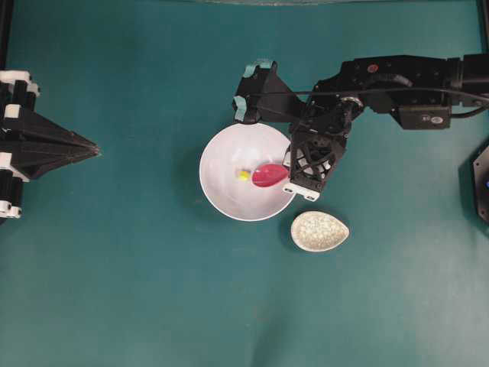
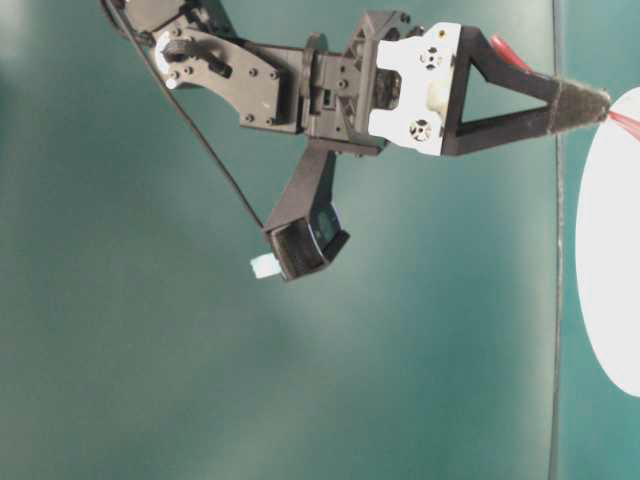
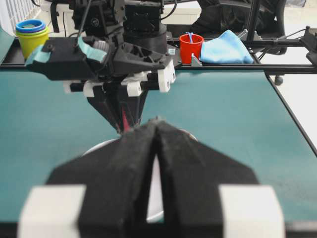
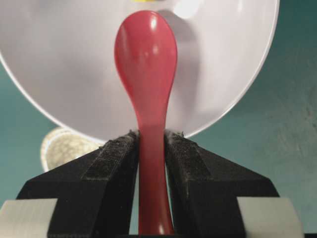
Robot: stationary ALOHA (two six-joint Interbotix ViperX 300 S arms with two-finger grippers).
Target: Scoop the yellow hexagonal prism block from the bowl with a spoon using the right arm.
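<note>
Over the bowl (image 1: 229, 191), right arm (image 1: 397, 88) fingers (image 4: 114, 163) clamp the spoon (image 4: 147, 74).

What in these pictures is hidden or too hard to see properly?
- Yellow block: tiny in the overhead view; cut off by the top edge in the right wrist view.
- Bowl: mostly cut off by the table-level view's right edge; the left gripper blocks it in the left wrist view.
- Spoon: its handle end is covered by the right gripper.
</note>
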